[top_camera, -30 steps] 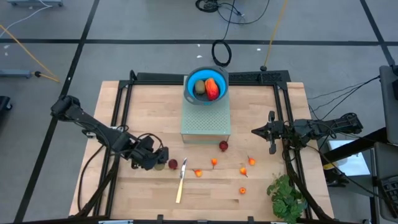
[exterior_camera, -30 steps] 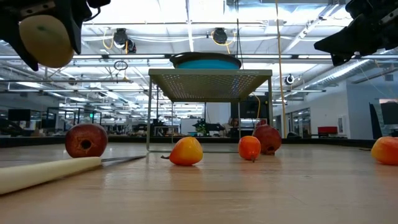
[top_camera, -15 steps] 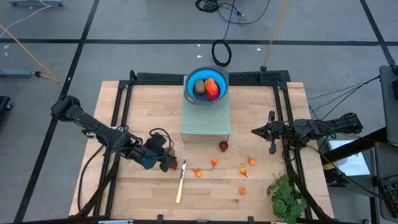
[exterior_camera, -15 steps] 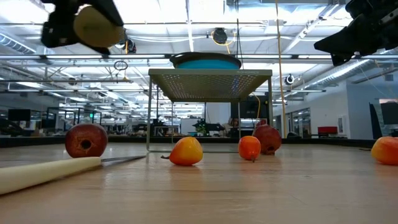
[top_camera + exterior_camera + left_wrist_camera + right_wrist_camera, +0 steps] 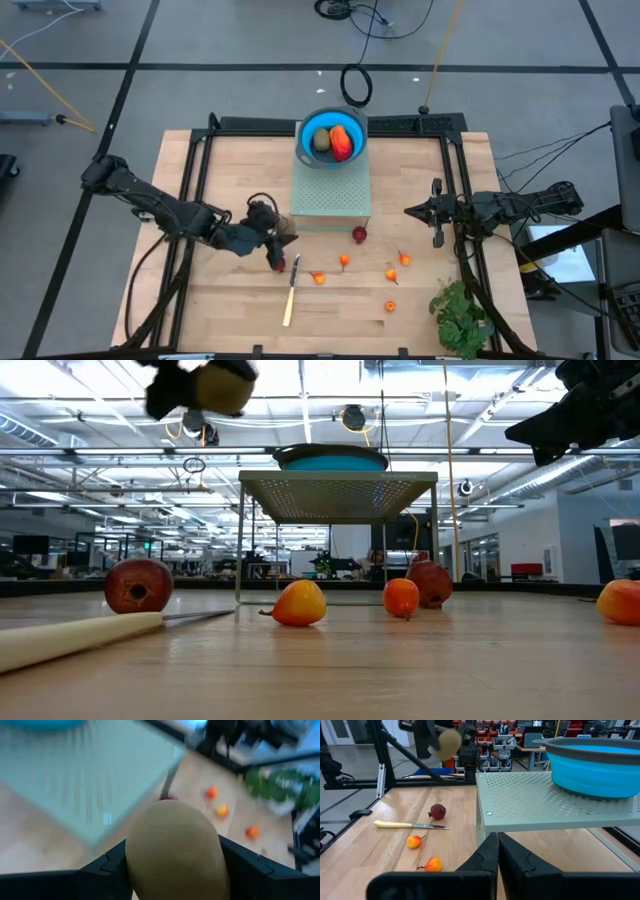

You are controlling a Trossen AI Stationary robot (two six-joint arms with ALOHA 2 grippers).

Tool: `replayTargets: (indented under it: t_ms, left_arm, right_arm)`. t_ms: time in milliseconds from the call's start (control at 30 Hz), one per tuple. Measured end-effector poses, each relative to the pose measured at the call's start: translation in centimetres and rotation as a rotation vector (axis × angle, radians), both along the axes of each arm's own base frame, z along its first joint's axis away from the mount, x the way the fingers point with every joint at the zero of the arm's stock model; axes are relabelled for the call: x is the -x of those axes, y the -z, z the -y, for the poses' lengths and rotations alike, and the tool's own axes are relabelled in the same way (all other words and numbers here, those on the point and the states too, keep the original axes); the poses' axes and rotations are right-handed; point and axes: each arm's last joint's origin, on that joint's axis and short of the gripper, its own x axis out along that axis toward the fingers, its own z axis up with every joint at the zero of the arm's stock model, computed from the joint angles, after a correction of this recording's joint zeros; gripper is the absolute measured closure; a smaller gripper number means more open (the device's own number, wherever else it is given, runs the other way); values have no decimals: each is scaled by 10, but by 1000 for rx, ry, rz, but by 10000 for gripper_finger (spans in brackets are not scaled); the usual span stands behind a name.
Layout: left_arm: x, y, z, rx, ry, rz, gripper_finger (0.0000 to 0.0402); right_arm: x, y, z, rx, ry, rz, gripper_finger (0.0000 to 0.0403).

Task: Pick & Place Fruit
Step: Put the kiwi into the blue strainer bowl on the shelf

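Your left end effector [image 5: 277, 232] is clamped on an olive-brown kiwi [image 5: 175, 851], left of frame center above the surface [image 5: 420, 310]. Your right end effector [image 5: 412, 211], fingers together, waits at center right.

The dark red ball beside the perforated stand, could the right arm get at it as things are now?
Probably yes: the dark red ball lies in the open between stand and right gripper, which is shut and must open first.

knife [image 5: 290, 297], leafy bunch [image 5: 461, 318], perforated stand [image 5: 330, 196].
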Motion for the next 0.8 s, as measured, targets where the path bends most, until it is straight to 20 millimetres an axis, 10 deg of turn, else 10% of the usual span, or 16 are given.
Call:
replayTargets:
  t_ms: [800]
  left_arm:
    - [-26, -77, -63, -480, -190, 571, 174]
  right_arm:
    - [0, 0, 0, 0, 1, 0, 403]
